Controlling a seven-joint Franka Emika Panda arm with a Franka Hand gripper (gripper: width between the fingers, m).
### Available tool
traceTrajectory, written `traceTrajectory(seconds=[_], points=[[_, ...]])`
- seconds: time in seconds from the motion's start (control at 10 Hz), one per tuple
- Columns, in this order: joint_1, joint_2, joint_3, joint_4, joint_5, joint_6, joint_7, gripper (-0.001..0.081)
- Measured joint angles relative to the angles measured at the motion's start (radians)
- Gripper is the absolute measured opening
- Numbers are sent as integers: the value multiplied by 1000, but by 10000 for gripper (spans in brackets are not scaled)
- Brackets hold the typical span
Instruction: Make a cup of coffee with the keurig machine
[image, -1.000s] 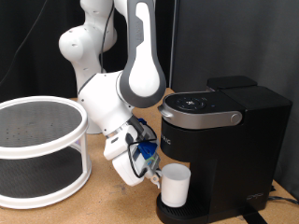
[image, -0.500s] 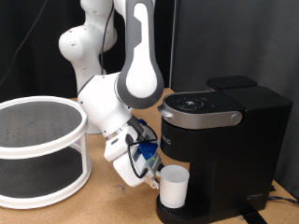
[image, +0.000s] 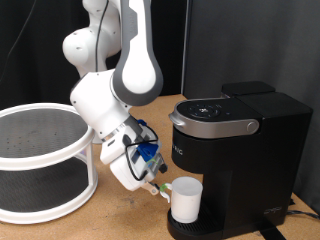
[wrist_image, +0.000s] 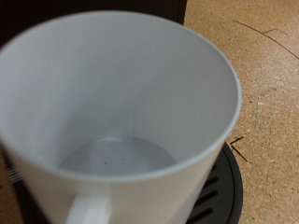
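Apart from part of the Keurig name on the coffee maker, no legible text, brand, number or sign can be made out. Small pale button markings are seen on the silver-rimmed top panel of the boxy matte-black coffee maker (image: 238, 150), too small to be read. No print is seen on the plain white mug (wrist_image: 112, 121).

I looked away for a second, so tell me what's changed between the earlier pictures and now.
The arm and its tool have swung back toward the exterior view's left, away from the cup. The tool's tip is still close beside the cup; whether it touches it cannot be told. The cup stays upright on the drip tray under the keurig brew head. The keurig and the white rack have not moved.
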Motion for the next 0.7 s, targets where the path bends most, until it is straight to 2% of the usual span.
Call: traceTrajectory(seconds=[0.4,0.6,0.7], points=[[-31,-170,-56,-71,-194,9,86,805],[-58,-260,-62,-98,-334,41,166,805],[-73,-327,-62,-128,-399,57,199,805]])
